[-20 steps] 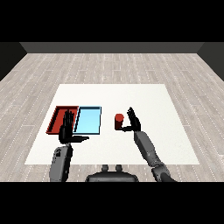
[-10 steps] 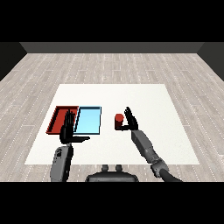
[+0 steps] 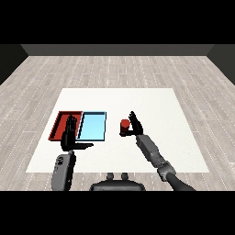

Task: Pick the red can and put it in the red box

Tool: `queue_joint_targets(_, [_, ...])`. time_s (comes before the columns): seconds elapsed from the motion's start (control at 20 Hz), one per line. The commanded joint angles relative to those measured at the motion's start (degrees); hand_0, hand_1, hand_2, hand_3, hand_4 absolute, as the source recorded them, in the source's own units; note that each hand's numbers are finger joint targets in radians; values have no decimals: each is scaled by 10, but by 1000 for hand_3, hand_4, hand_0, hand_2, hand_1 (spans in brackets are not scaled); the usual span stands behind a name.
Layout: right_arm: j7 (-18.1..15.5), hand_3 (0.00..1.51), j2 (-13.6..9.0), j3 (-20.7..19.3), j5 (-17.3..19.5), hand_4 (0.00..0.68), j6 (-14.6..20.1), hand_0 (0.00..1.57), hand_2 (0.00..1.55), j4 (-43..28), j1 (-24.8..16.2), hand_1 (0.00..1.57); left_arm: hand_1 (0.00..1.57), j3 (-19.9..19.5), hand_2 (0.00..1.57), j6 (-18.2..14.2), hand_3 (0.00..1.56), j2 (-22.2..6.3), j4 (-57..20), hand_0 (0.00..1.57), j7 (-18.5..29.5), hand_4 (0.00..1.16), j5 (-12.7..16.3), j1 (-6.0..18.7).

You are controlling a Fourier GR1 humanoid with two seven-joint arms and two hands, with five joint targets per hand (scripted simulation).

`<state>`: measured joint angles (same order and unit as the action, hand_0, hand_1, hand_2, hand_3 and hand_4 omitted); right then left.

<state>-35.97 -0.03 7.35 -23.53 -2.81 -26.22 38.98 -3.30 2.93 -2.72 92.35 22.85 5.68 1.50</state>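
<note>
Both hands were over the bench, but the red can (image 3: 124,127) stood upright just left of the right hand (image 3: 135,125), whose fingers were spread and not yet curled round it, while the open left hand (image 3: 69,136) hovered well apart by the red tray (image 3: 59,126).

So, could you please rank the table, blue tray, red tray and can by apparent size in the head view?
1. Table.
2. Blue tray and red tray: alike; the left hand covers part of the red.
3. Can.
</note>
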Motion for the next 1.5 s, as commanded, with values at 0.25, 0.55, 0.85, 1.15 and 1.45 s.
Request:
queue_joint_targets(0.25, [-9,0,0,122,-115,0,30,0,0,15,18,0,0,11,0,-15,0,8,19,0,-24,0,-10,6])
queue_joint_targets(0.55, [-4,0,0,137,-136,0,65,0,0,56,58,0,0,5,0,-14,0,10,-39,0,25,0,-22,17])
queue_joint_targets(0.85, [-17,1280,0,181,-178,269,158,1262,1324,78,59,1262,0,1,0,-13,0,6,17,0,4,0,-11,-21])
queue_joint_targets(1.15, [2,1404,0,222,-199,600,218,1472,1456,34,41,1472,0,0,0,-10,0,5,-20,0,17,0,-14,13])
queue_joint_targets(1.45, [-1,1385,0,215,-196,597,203,1473,1443,82,93,1473,0,9,0,-13,0,13,-17,0,14,0,-15,11])
